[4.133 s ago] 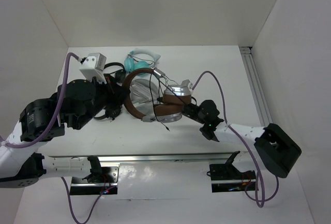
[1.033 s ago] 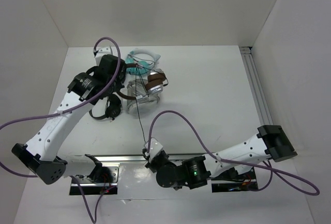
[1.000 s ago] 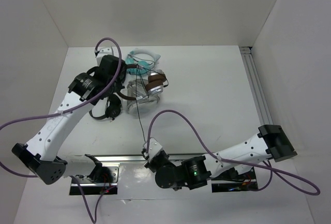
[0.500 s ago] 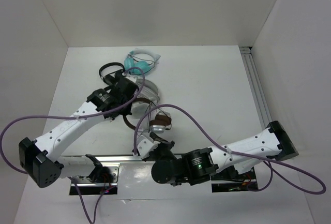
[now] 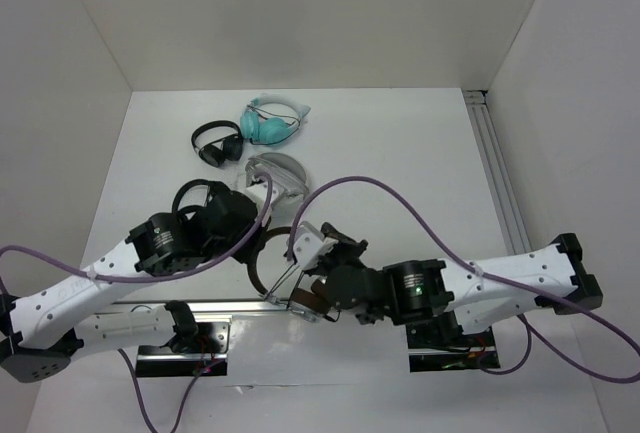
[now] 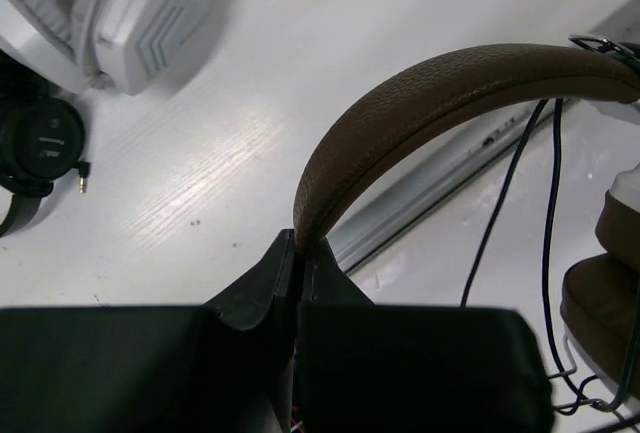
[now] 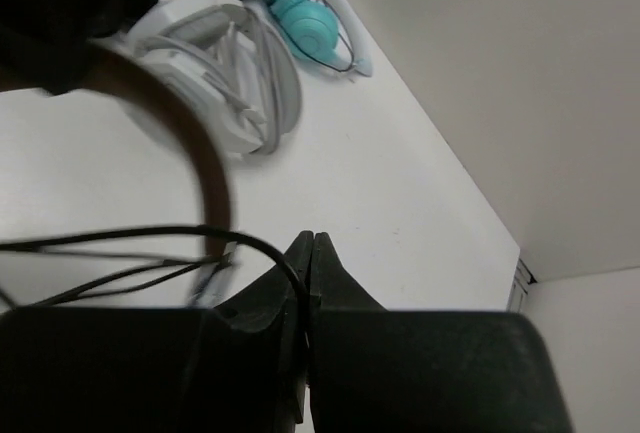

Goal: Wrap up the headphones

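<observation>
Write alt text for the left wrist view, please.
The left hand is shut on the brown headband, which arches up and right over the white table. A black cable runs down at right; light-grey headphones and a black pair lie at upper left.

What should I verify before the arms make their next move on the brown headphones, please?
1. Left gripper shut on the brown headband: ok.
2. Right gripper pinching the black cable: ok.
3. Headband apart from the light-grey pair: ok.
4. Cable's free length untangled: cannot tell.
5. Ear cup clear of the near rail: not ok, it hangs over it.
</observation>
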Controlling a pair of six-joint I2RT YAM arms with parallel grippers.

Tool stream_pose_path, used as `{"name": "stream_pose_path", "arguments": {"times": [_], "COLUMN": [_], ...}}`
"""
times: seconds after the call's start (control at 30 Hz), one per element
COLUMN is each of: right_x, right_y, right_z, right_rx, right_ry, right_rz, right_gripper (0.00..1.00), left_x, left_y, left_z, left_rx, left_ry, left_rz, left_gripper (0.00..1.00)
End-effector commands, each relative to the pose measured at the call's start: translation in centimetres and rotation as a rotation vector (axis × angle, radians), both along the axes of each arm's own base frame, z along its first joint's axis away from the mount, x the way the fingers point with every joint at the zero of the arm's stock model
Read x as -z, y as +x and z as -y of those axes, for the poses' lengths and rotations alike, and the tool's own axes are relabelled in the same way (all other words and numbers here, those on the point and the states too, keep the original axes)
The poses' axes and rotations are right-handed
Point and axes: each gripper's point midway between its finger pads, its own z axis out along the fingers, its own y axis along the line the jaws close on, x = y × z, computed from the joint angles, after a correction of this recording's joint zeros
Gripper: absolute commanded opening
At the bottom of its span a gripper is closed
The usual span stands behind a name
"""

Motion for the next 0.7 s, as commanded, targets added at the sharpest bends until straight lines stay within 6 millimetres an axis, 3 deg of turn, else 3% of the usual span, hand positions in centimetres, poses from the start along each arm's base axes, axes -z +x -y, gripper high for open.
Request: {"name": "stream_pose_path", "arguments": {"times": [0.0,0.17,0.3,0.4,0.67], "right_x": [-2.4,-3.6,-2.7,-0.9,1.7], "right_y": [1.5,4.3,5.9,6.9,6.7], "right_z": [1.0,2.3,2.4,2.4,-0.3], "right_rx": [-0.011,0.017,-0.013,-0.052,-0.172], "right_ry": [0.071,0.106,0.102,0.101,0.118], "right_rz": [0.012,0.002,-0.031,-0.063,-0.206], "right_gripper": [0.0,0.04,0.05,0.08,0.11], "left_x": [-0.2,-0.5,-1.0,-1.8,-5.6], "left_y": [-1.8,-2.5,-2.8,-3.3,-3.1], "left_z": [0.2,0.2,0.5,0.5,-1.4], "left_rx": [0.036,0.053,0.07,0.098,0.031], "left_ry": [-0.023,-0.04,-0.065,-0.087,-0.136], "left_rz": [-0.009,-0.015,-0.021,-0.022,0.05], "left_gripper": [0.0,0.0,0.0,0.0,0.0]}}
